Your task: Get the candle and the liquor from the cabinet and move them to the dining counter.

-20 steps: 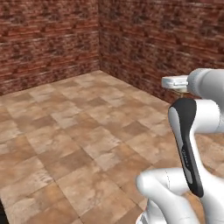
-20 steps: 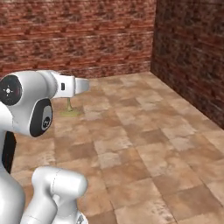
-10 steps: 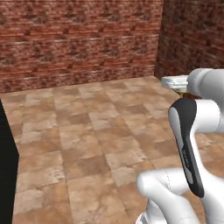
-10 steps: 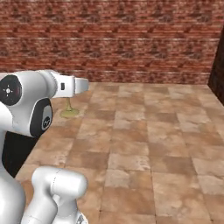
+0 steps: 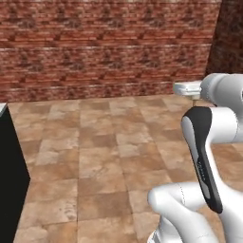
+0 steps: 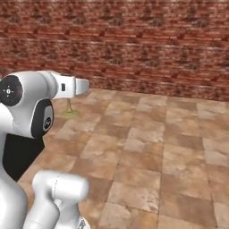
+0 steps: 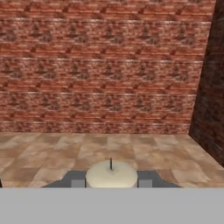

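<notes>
Change: your base has turned, red brick wall (image 5: 95, 47) now ahead | gripper (image 7: 111, 183) clamps short cream-white candle (image 7: 111, 174) | dining counter comes next.

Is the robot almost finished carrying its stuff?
Not yet, about partway. The candle is already out of the cabinet, clamped between the hand's fingers, with only brick wall and tiled floor ahead. It must reach the dining counter and set it down. The liquor is left to fetch afterwards.
</notes>
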